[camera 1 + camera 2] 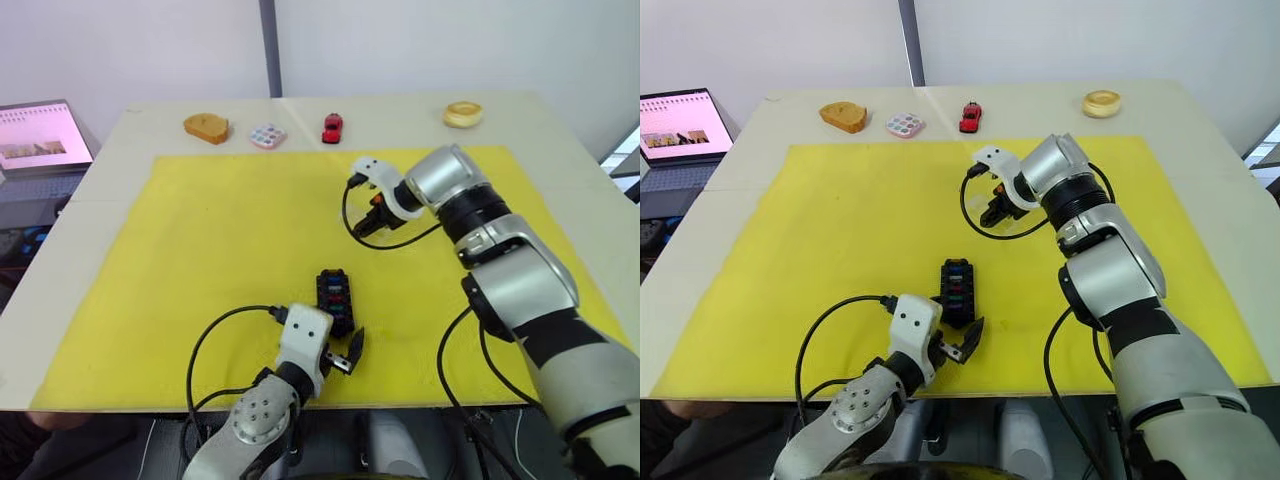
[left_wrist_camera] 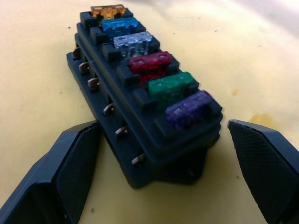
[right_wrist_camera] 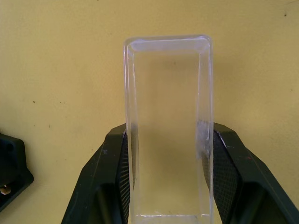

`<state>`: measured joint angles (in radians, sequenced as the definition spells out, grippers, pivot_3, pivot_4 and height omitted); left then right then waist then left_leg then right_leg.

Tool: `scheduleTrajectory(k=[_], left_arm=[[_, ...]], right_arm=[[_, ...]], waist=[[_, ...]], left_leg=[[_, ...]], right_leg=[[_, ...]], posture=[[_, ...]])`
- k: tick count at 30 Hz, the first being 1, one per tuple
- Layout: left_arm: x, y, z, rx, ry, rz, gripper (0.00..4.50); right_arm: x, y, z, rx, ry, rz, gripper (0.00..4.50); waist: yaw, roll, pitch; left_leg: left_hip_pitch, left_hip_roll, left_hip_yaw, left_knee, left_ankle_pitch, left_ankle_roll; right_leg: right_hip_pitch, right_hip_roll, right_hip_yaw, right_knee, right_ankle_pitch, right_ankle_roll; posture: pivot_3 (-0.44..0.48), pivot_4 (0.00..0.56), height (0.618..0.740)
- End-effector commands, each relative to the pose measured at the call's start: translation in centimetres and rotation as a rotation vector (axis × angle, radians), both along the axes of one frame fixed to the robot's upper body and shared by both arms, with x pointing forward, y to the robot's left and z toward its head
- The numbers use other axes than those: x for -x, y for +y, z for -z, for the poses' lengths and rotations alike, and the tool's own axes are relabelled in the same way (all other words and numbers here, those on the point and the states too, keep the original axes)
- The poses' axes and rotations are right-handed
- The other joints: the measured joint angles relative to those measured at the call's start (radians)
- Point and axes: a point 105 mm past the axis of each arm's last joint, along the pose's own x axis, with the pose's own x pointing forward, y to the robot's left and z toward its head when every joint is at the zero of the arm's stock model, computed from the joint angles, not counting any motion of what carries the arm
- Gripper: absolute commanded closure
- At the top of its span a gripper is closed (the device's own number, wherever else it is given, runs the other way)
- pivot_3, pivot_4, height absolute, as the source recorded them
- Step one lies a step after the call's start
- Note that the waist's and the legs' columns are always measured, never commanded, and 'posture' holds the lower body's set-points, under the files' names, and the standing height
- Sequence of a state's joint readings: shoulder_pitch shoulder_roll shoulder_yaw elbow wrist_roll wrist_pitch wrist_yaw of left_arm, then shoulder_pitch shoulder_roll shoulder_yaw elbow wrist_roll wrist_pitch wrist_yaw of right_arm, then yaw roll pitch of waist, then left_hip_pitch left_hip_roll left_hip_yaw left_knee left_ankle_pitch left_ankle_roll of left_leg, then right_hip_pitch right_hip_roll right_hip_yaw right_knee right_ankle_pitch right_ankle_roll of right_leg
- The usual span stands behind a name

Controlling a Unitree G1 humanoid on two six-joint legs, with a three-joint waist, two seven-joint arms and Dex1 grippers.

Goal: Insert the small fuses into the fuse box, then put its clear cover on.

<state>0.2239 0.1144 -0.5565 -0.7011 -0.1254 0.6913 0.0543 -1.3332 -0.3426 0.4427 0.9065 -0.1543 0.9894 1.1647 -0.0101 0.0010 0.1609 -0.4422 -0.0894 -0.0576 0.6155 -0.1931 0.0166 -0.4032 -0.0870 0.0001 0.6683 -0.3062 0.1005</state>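
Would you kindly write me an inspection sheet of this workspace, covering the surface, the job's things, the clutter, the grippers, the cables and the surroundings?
Surface: yellow mat on a pale table.
Job's things: fuse box on the mat with six small fuses seated in a row; clear cover off the box.
Clutter: bread slice, white tile with coloured dots, red toy car and a round yellow item along the far edge.
Grippers: left gripper open, straddling the box's near end; right gripper shut on the clear cover.
Cables: black loops at both wrists.
Surroundings: laptop at the far left, white wall.
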Motion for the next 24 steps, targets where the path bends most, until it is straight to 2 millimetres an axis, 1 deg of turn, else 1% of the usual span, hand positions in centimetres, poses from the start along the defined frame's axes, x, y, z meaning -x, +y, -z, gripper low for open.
scheduleTrajectory(k=[1,3,6,7,8,10,11,12,15,17,19,22,24], left_arm=[[0.3,-1.1,1.4,0.002,0.081,-0.031,0.00],[0.2,-0.7,1.8,-0.012,0.096,-0.048,0.00],[0.4,-0.4,2.0,-0.013,0.105,-0.044,0.84],[0.5,-0.1,2.1,-0.014,0.110,-0.046,1.25],[0.5,0.2,2.2,-0.017,0.114,-0.052,1.82],[0.6,0.7,2.3,-0.020,0.117,-0.057,2.65],[0.6,1.0,2.3,-0.026,0.117,-0.057,3.20],[0.6,1.6,2.4,-0.040,0.111,-0.050,3.61],[-0.2,3.3,1.9,-0.065,0.057,0.025,3.61],[-1.0,4.4,1.5,-0.078,0.029,0.065,3.61],[-1.5,5.5,1.4,-0.076,0.037,0.112,3.61],[-1.6,6.5,1.7,-0.072,0.067,0.121,3.61],[-1.5,6.9,1.8,-0.069,0.078,0.120,3.61]], right_arm=[[0.0,0.1,-1.1,-0.007,-0.029,-0.015,2.83],[0.1,0.0,-1.0,-0.007,-0.027,-0.012,2.83],[0.2,-0.1,-1.1,-0.008,-0.027,-0.009,2.83],[0.3,-0.2,-1.2,-0.009,-0.029,-0.008,2.83],[0.3,-0.2,-1.3,-0.013,-0.030,-0.006,2.83],[0.3,-0.2,-1.4,-0.016,-0.034,-0.004,2.83],[0.3,-0.3,-1.4,-0.018,-0.040,-0.005,2.83],[0.2,-0.4,-1.6,-0.020,-0.050,-0.009,2.83],[0.3,-0.7,-2.3,-0.040,-0.110,-0.083,2.83],[0.4,-1.4,-2.5,-0.043,-0.118,-0.083,2.83],[0.6,-2.1,-2.4,-0.040,-0.119,-0.076,2.83],[0.8,-2.7,-2.2,-0.037,-0.127,-0.061,2.83],[1.1,-2.9,-2.1,-0.039,-0.125,-0.058,2.83]], waist=[[-0.001,0.000,0.000],[-0.001,0.000,0.000],[-0.001,0.000,0.000],[-0.001,0.000,0.000],[-0.001,0.000,0.000],[-0.002,0.001,0.000],[-0.002,0.001,0.000],[-0.002,0.001,0.000],[0.000,0.001,0.000],[-0.001,0.001,0.000],[-0.002,0.001,0.000],[-0.011,0.001,-0.001],[-0.012,0.001,-0.001]], left_leg=[[0.000,0.000,0.000,0.000,0.000,0.000],[0.000,0.000,0.000,0.000,0.000,0.000],[0.000,0.000,0.000,0.000,0.000,0.000],[0.000,0.000,0.000,0.000,0.000,0.000],[0.000,0.000,0.000,0.000,0.000,0.000],[0.000,0.000,0.000,0.000,0.000,0.000],[0.000,0.000,0.000,0.000,0.000,0.000],[0.000,0.000,0.000,0.000,0.000,0.000],[0.000,0.000,-0.001,0.000,0.000,0.000],[0.000,0.000,0.000,0.000,0.000,0.000],[0.000,0.000,0.000,0.000,0.000,0.000],[0.000,0.001,0.000,-0.001,0.000,0.000],[0.000,0.001,0.000,-0.001,0.000,0.000]], right_leg=[[0.000,0.000,0.000,0.000,0.000,0.000],[0.000,0.000,0.000,0.000,0.000,0.000],[0.000,0.000,0.000,0.000,0.000,0.000],[0.000,0.000,0.000,0.000,0.000,0.000],[0.000,0.000,0.000,0.000,0.000,0.000],[0.000,0.000,0.000,0.000,0.000,0.000],[0.000,0.000,0.000,0.000,0.000,0.000],[0.000,0.000,0.000,0.000,0.000,0.000],[-0.001,0.000,0.000,0.000,0.000,0.000],[-0.001,0.000,0.000,-0.001,0.000,0.000],[-0.001,0.000,-0.001,-0.001,0.000,0.000],[0.000,0.001,0.000,-0.001,0.000,0.000],[0.000,0.001,0.000,-0.001,0.000,0.000]], posture=[[0.000,0.150,0.740],[0.000,0.150,0.740],[0.000,0.150,0.740],[0.000,0.150,0.740],[0.000,0.150,0.740],[0.000,0.150,0.740],[0.000,0.150,0.740],[0.000,0.150,0.740],[0.000,0.150,0.740],[0.000,0.150,0.740],[0.000,0.150,0.740],[0.000,0.150,0.740],[0.000,0.150,0.740]])
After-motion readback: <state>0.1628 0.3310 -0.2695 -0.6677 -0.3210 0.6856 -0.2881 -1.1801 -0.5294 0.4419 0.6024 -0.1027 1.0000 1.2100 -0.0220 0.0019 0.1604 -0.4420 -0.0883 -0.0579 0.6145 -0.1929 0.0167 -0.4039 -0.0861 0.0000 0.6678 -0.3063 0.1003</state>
